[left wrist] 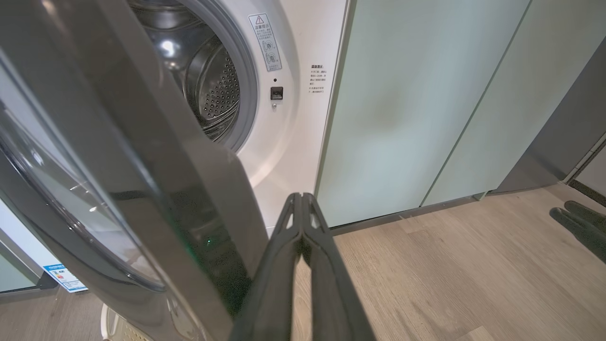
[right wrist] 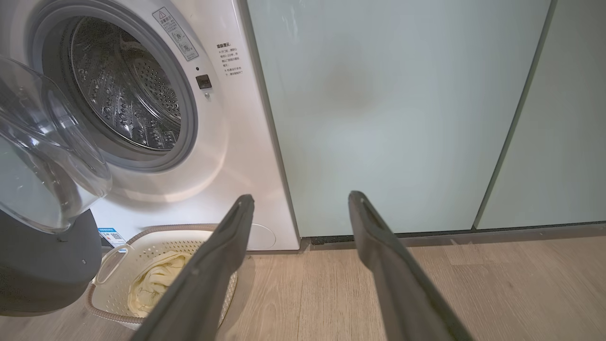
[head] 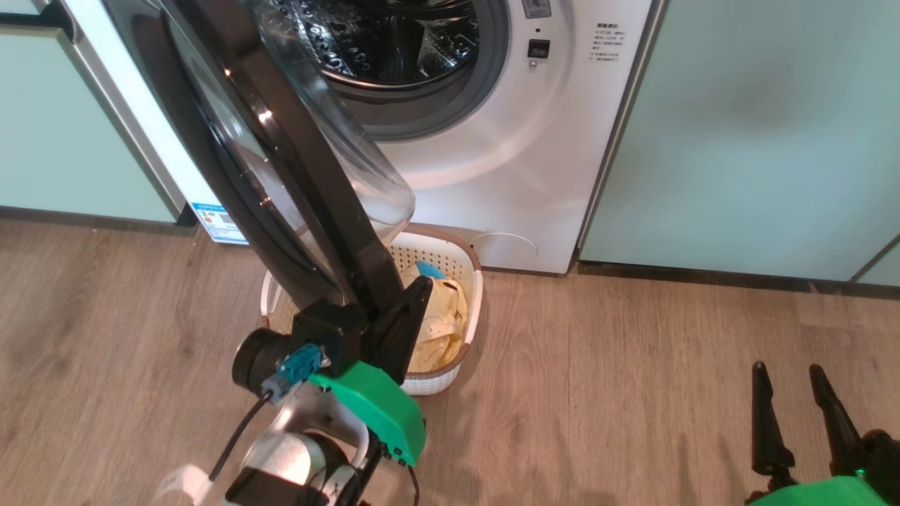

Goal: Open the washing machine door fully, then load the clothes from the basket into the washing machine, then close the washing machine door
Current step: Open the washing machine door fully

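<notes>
The washing machine (head: 506, 140) stands with its steel drum (right wrist: 123, 94) exposed. Its door (head: 295, 161) swings out toward me, seen edge-on, with the glass bowl (right wrist: 42, 161) bulging to the right. My left gripper (head: 422, 284) is shut with nothing between its fingers (left wrist: 301, 203) and lies close along the right side of the door's lower black rim (left wrist: 142, 180). Below the door sits the basket (head: 470, 256), holding pale yellow clothes (head: 443, 323) with a blue patch. My right gripper (head: 787, 369) hangs open and empty over the floor at the lower right, well apart from the basket (right wrist: 156, 248) and its clothes (right wrist: 156, 284).
Pale green cabinet panels (head: 759, 140) flank the washer on both sides. Wooden floor (head: 633, 386) stretches between the basket and my right gripper. The door partly overhangs the basket's left half. My right gripper's fingers (left wrist: 577, 222) show at the right edge of the left wrist view.
</notes>
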### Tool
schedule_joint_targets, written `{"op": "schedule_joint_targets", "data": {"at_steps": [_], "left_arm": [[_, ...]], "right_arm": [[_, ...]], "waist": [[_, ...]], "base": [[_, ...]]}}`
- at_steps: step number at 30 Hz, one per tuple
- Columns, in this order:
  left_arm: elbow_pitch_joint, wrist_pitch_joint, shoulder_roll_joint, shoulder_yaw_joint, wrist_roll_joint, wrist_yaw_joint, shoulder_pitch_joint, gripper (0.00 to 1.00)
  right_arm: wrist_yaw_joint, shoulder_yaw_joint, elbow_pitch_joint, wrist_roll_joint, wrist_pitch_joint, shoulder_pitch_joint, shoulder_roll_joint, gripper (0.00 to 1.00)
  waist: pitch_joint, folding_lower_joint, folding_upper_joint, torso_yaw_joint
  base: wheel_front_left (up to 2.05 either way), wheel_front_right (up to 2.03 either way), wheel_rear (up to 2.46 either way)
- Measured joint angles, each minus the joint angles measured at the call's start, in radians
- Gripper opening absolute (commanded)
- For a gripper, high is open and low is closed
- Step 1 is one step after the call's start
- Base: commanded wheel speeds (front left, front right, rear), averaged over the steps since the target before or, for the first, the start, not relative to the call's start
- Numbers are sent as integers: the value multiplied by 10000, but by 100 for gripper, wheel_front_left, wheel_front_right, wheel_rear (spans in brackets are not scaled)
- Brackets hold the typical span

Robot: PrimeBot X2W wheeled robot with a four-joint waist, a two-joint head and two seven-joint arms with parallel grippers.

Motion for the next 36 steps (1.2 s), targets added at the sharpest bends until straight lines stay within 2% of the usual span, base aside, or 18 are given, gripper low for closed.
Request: {"op": "schedule_joint_targets", "data": {"at_steps": [23,36], "left_arm": [[-27,-330,25,-65,-92,353,677,0],[-157,-539,67,-303,-88,408,769,0]], "right_arm": [[0,-50,2,-2,0,16,4,100],[0,-61,15,-86,0,187,8,100]], "waist": [[-225,0,0,879],[-216,0,0,2132]], "base": [[0,0,0],[0,0,0]]}}
